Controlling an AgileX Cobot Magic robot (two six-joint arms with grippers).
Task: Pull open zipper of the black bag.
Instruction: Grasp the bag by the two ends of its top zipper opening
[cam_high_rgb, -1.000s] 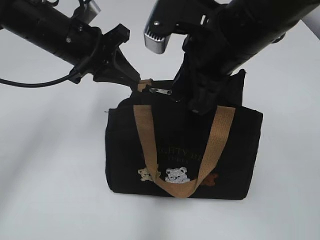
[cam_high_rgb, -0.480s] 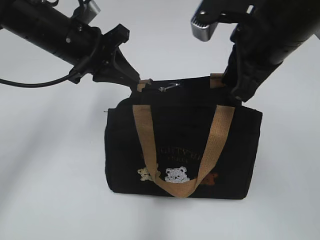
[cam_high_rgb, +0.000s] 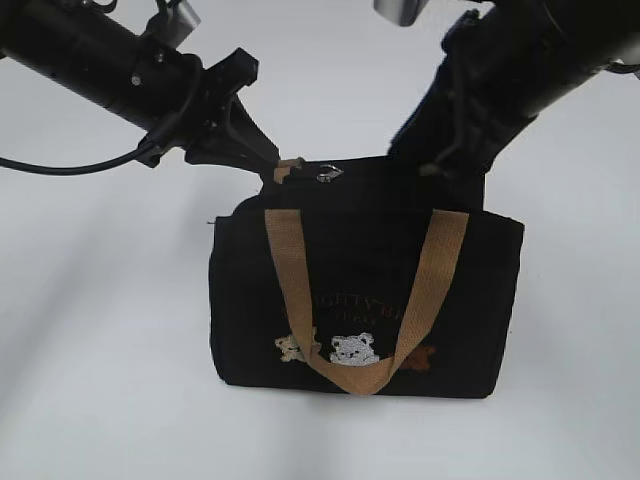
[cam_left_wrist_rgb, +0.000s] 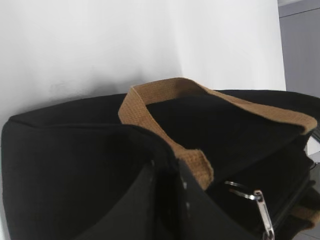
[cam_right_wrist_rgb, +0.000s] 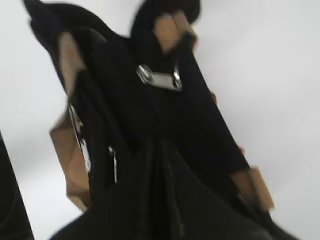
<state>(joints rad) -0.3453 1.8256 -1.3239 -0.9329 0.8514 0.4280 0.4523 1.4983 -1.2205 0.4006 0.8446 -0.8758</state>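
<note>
White counter; black bag (cam_high_rgb: 365, 300) zipper (cam_high_rgb: 324, 172) tab lies at nine o'clock from the narrowly closed, empty right pincer (cam_high_rgb: 455, 165); left pincer (cam_high_rgb: 268, 160) grips bag.

One black bag (cam_high_rgb: 365, 300), two end effectors.

Black bag (cam_high_rgb: 360, 300) sitting upright on a plain white table (cam_high_rgb: 90, 380), tan handle (cam_high_rgb: 355, 375) hanging down the front over some little embroidered bears (cam_high_rgb: 352, 350). Left gripper (cam_high_rgb: 268, 160) coming in from 10 o'clock, pinched shut on the bag's top left corner. Silver zipper pull (cam_high_rgb: 325, 173) just beside it. Right gripper (cam_high_rgb: 455, 170) at 1 o'clock, fingertips lost against the black fabric.
</note>
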